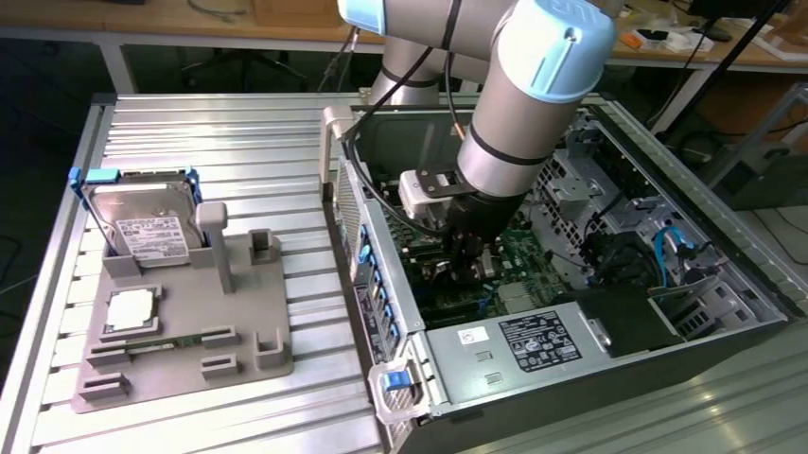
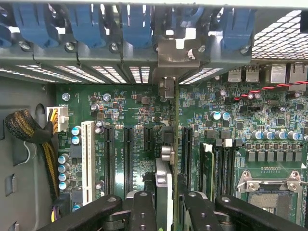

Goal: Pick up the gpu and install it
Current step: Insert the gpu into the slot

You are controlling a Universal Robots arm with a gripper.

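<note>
Jaws: clamped on gpu | gpu: edge-on, upright over motherboard slots

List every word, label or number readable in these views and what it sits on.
No text can be read for certain.
Power supply label: dense black-and-white print, too small to read.
White sticker beside it: a mark, unreadable.
Hard drive label: lines of print, blurred.
Motherboard silkscreen near the slots and white connector: tiny white lettering, illegible.
</note>
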